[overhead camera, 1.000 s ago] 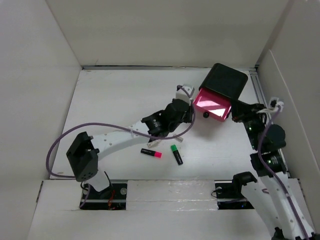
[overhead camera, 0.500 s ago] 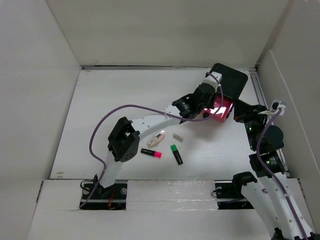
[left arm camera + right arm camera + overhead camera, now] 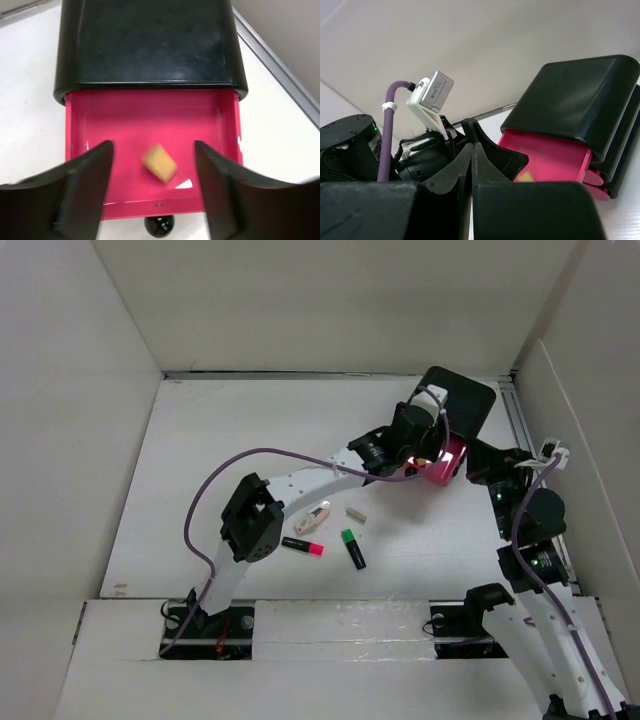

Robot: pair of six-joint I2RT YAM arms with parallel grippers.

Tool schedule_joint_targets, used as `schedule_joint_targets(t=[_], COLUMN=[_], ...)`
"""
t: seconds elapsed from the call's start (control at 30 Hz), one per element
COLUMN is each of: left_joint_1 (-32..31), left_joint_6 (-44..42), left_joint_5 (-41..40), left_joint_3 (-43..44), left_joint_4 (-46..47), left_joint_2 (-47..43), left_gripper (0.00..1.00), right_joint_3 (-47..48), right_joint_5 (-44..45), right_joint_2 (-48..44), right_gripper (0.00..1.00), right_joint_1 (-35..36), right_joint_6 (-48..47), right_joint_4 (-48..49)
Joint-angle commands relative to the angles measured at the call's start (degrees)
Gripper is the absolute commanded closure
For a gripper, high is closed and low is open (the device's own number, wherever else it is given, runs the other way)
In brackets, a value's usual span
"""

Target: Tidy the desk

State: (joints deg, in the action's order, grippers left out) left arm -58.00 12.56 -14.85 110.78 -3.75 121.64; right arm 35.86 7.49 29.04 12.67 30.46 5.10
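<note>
The left pincer (image 3: 152,147) hangs spread over the open pink drawer (image 3: 125,115) of the black box (image 3: 460,400), with a blurred tan block (image 3: 160,163) in the drawer below its fingers. The right pincer (image 3: 471,150) is pressed together on nothing, just beside the box. The white counter (image 3: 230,450) carries a pink highlighter (image 3: 302,546), a green highlighter (image 3: 353,549), a small white item (image 3: 318,517) and a small grey piece (image 3: 356,512), all near the left arm
</note>
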Motion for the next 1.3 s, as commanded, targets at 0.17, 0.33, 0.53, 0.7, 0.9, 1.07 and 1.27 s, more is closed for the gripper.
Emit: schedule_joint_targets(t=[0.17,0.33,0.53,0.7,0.9,1.07,1.27], left_joint_1=[1.65,1.66,1.66,1.66,2.19,2.19,1.57], left_joint_6=[1.06,5.71,12.93,12.05,12.05,12.40,12.23], left_joint_5=[-2.29,0.69,9.84,11.00,13.88,14.50,13.37], left_joint_3=[-8.87,-28.92,-51.71,-41.36,-37.84,-38.88,-41.78], left_joint_4=[4.88,11.12,20.88,18.08,23.00,24.57,24.76], left_joint_2=[-12.00,-25.30,-33.06,-18.12,-14.25,-13.97,-16.52], left_gripper=[0.31,1.00,1.00,1.00,1.00,1.00,1.00], right_joint_3=[1.58,2.11,3.26,-1.32,-1.84,-3.60,-4.83], right_joint_5=[-0.98,-9.22,-12.59,-15.13,-7.84,-12.05,-15.22], right_joint_2=[2.60,7.07,11.74,10.78,6.48,5.85,7.26], right_gripper=[0.91,1.00,1.00,1.00,0.71,1.00,1.00], right_joint_1=[-0.36,-0.36,1.13,1.13,1.13,1.13,1.13], right_joint_6=[0.13,-2.06,-7.52,-4.62,-5.58,-6.29,-7.08], right_joint_4=[1.49,-2.28,-18.10,-14.59,-21.01,-21.54,-19.88])
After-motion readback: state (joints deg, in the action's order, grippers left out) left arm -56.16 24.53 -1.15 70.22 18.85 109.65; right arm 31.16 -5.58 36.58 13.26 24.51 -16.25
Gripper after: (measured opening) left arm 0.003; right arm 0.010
